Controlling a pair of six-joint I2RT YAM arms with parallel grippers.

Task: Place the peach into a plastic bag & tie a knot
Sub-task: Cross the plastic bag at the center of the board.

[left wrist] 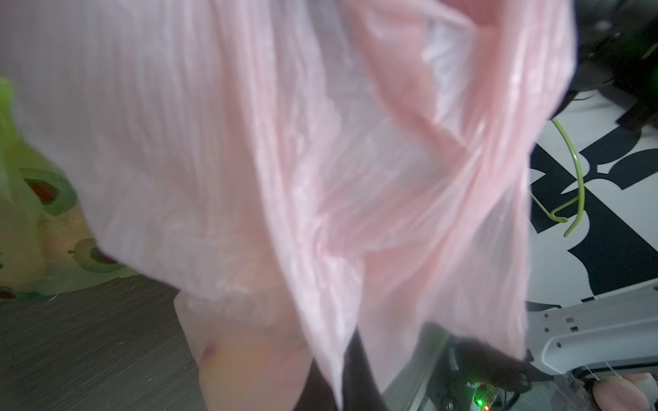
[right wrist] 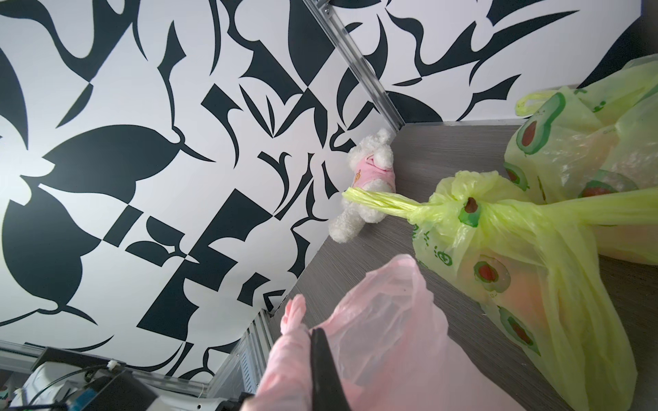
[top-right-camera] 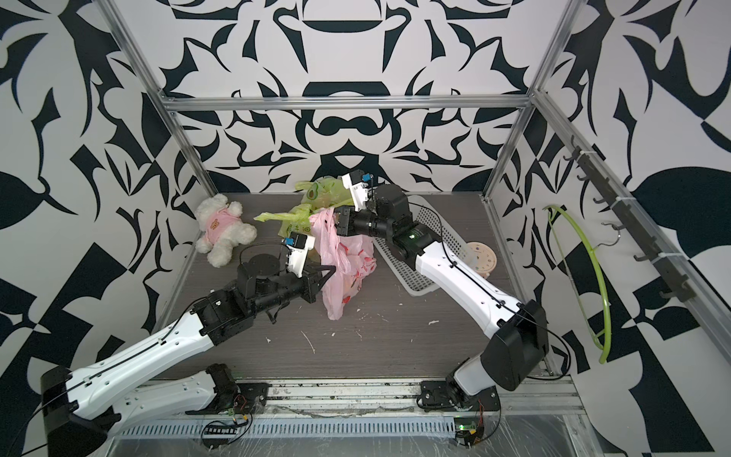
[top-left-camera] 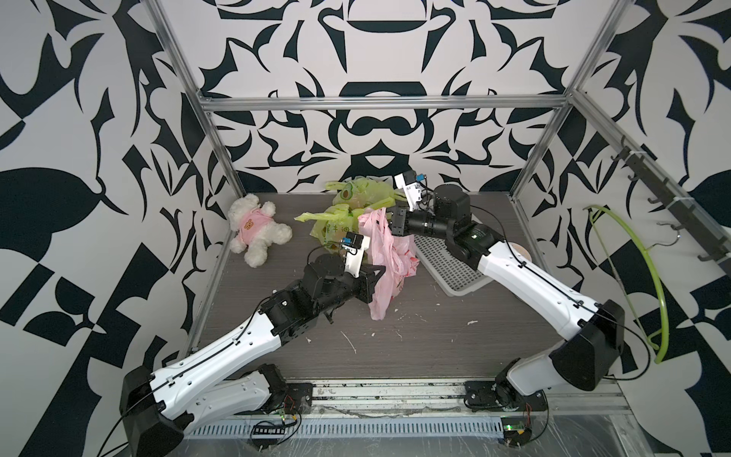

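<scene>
A pink plastic bag [top-left-camera: 395,257] hangs above the middle of the table, stretched between my two grippers. My left gripper [top-left-camera: 377,273] is shut on its near side. My right gripper [top-left-camera: 389,222] is shut on a bunched handle at its upper, far end. In the left wrist view the pink film [left wrist: 320,142] fills the frame, and an orange-yellow rounded shape that looks like the peach [left wrist: 249,370] shows through it low in the bag. The right wrist view shows one black finger [right wrist: 324,370] pressed against the gathered pink plastic [right wrist: 391,338].
Two knotted green avocado-print bags [top-left-camera: 352,198] lie just behind the pink bag. A white teddy bear [top-left-camera: 255,231] lies at the back left. A grey perforated tray [top-left-camera: 447,269] sits under my right arm, with a round beige object beyond it. A green hanger [top-left-camera: 652,277] hangs on the right wall.
</scene>
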